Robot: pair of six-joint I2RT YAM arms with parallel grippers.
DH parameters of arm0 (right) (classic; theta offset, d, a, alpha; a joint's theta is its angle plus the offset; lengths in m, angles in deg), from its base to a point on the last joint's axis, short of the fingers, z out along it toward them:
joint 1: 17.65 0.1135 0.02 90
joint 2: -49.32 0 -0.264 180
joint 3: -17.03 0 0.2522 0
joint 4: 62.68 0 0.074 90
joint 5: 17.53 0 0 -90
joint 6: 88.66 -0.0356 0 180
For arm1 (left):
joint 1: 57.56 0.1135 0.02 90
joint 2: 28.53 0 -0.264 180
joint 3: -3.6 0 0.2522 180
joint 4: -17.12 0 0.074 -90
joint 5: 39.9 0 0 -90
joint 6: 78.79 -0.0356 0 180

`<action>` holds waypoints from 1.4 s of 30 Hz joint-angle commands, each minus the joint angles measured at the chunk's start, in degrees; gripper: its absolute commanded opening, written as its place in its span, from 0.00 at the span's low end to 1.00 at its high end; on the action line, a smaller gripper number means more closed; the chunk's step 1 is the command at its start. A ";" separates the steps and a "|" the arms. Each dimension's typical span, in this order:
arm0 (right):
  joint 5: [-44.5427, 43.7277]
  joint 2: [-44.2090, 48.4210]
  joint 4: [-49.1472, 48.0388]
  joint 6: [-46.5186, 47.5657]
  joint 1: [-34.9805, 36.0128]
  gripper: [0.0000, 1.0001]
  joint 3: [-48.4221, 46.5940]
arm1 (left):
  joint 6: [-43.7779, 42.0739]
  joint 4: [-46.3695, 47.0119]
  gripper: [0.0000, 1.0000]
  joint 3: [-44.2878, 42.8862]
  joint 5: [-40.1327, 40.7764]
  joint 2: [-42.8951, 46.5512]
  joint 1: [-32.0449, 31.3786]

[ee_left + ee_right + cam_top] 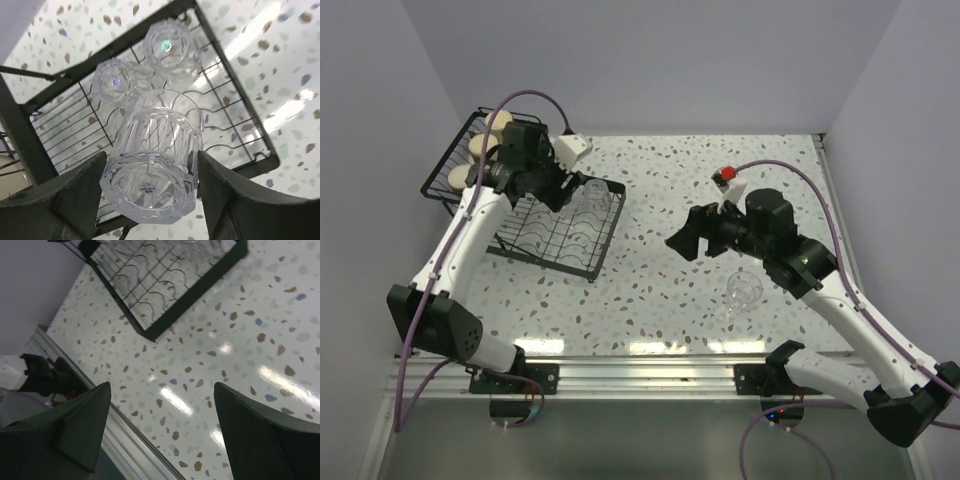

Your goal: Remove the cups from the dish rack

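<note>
straddling an upturned clear ribbed tumbler (pixel 152 160) lifted above the dish rack's (pixel 610 232) flat tray, the left gripper's (pixel 560 192) fingers (pixel 75 195) are sitting against its wall on both sides, pinching it. the tumbler is looking light, rigid, slick and breakable, so a gentle squeeze across the ribbed mid-wall is seeming wisest. two more tumblers (pixel 116 80) are standing just beyond it, close enough to get knocked, and cream cups (pixel 480 148) are waiting in the raised basket. the right gripper (pixel 162 390) is hanging spread wide and empty over the speckled table (pixel 670 200), near a lone tumbler (pixel 742 290).

Dish rack (pixel 611 228) left; 1 tumbler (pixel 742 290) right.
</note>
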 commanded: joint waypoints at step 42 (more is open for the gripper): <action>17.53 -12.51 -39.15 -21.29 1.73 0.00 -4.92 | 20.56 24.28 0.61 10.74 -45.87 19.13 1.15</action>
